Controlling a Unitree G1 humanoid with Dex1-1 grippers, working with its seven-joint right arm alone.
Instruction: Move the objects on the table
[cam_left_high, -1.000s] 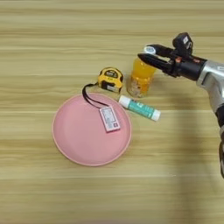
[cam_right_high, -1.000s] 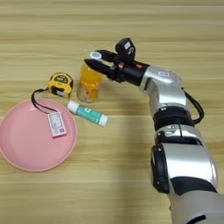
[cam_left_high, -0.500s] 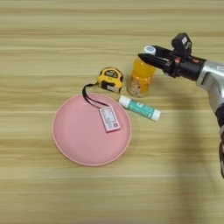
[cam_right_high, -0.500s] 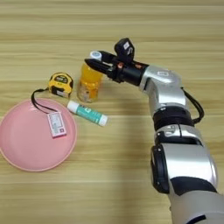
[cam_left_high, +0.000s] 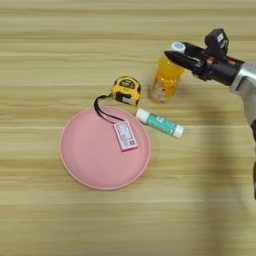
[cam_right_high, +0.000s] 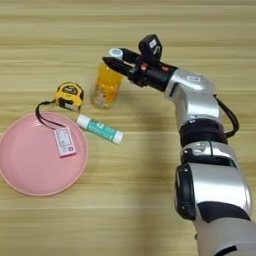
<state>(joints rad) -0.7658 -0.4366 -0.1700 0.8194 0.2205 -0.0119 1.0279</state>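
Item: wooden table (cam_left_high: 60, 40), light brown, grain running side to side, bearing five small objects grouped left of centre. Orange-juice bottle (cam_right_high: 106, 85), upright, white cap (cam_right_high: 116, 52) at top, standing furthest back of the group. Right gripper (cam_right_high: 114, 59), two black fingers on a silver forearm (cam_right_high: 192, 92) entering from the right, set at the bottle's cap level with the fingers spaced a little apart, one on each side of the neck; whether they press on the bottle cannot be told. Yellow tape measure (cam_left_high: 125, 90), just left of the bottle and apart from it, its black strap (cam_left_high: 102, 110) looping down over the plate's upper rim. Round pink plate (cam_left_high: 80, 160), nearest of the group and furthest left, lying flat. Small white-pink card (cam_left_high: 125, 135), lying on the plate's upper right part at the strap's end. White tube with teal label (cam_left_high: 160, 123), lying flat on the table in front of the bottle, slanting down to the right, its left end near the plate's rim but clear of it.
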